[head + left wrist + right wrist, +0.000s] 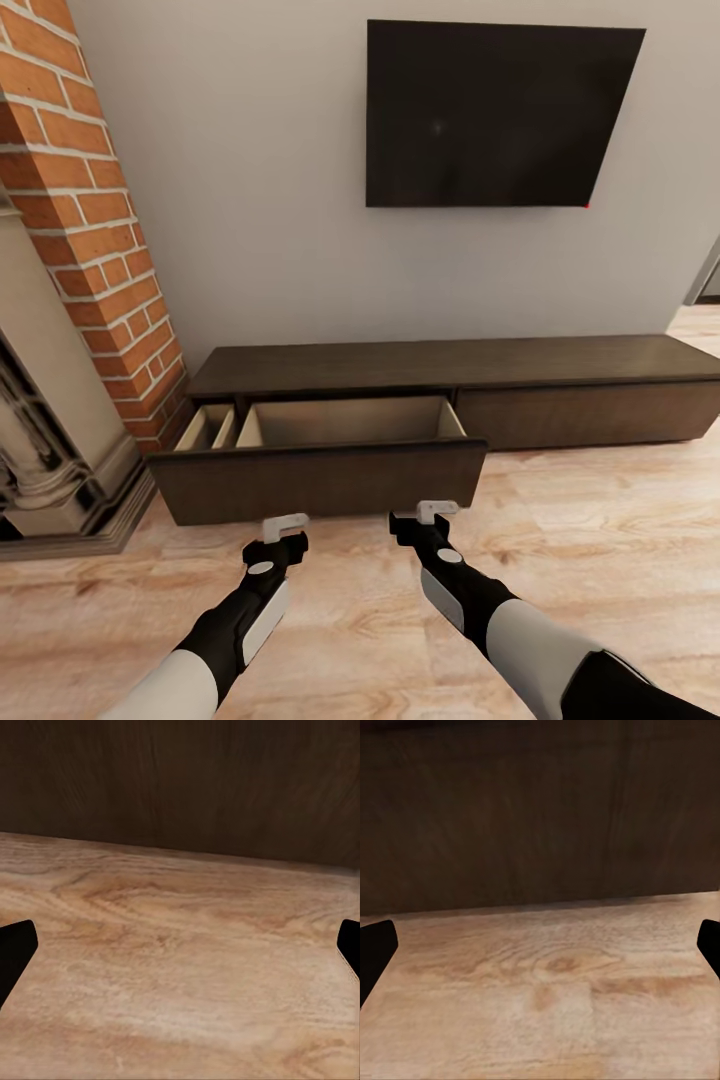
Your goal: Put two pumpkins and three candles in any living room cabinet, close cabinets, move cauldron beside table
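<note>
The long low dark-brown cabinet (450, 365) stands against the wall. Its left drawer (320, 480) is pulled out, and the pale beige inside (345, 422) looks bare where I can see it. The right drawer front (590, 410) is flush. My left gripper (285, 522) and right gripper (437, 510) hover low over the floor just before the pulled-out front. Both are open and hold nothing. The left wrist view has the dark front panel (180, 780) ahead, between spread fingertips (15, 952). The right wrist view has that panel (540, 810) closer. Pumpkins, candles and cauldron are out of view.
A brick chimney column (90, 230) and a carved stone fireplace surround (40, 420) stand close on the left, touching the cabinet's end. A black TV (495, 115) hangs on the wall above. Light wood floor (600, 540) stretches to the right.
</note>
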Available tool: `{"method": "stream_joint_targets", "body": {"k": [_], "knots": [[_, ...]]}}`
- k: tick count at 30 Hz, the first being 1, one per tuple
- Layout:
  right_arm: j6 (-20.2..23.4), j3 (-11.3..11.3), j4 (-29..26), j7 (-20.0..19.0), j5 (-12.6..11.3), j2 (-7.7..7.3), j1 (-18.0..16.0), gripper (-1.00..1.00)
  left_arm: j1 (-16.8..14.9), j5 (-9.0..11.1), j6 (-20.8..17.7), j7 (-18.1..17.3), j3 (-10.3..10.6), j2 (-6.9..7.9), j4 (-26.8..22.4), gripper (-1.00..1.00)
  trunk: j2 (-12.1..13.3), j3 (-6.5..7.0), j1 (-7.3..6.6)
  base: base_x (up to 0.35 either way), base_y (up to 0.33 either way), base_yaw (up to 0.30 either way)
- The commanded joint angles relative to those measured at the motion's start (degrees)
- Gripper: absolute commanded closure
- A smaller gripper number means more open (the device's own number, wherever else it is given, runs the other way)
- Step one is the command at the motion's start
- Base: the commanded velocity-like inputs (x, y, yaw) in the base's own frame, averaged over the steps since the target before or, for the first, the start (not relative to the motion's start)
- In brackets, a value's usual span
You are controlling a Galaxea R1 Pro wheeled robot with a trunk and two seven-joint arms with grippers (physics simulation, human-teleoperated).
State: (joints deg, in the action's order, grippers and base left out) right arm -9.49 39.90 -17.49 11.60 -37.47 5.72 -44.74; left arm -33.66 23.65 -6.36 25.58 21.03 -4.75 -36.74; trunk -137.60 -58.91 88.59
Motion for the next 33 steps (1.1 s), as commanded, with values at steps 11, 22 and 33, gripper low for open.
{"method": "stream_joint_targets", "body": {"k": [11,22,33], "knots": [[0.1,0.1,3.7,-0.1,0.0,-0.62,0.0,-1.00,0.0,0.0,0.1,0.0,0.0,0.08,0.0,-1.00,0.0,0.00,0.00,0.324,0.000,0.000],[0.0,0.1,6.3,-2.7,0.0,-0.71,0.0,-1.00,0.0,0.1,0.2,0.0,0.0,0.09,0.0,-1.00,0.0,0.00,0.00,0.138,0.000,0.000],[-0.1,0.1,6.3,-3.0,-0.1,-0.71,0.0,-1.00,0.0,0.1,0.1,0.0,0.0,0.09,0.0,-1.00,0.0,0.00,0.00,0.256,0.000,0.000]]}}
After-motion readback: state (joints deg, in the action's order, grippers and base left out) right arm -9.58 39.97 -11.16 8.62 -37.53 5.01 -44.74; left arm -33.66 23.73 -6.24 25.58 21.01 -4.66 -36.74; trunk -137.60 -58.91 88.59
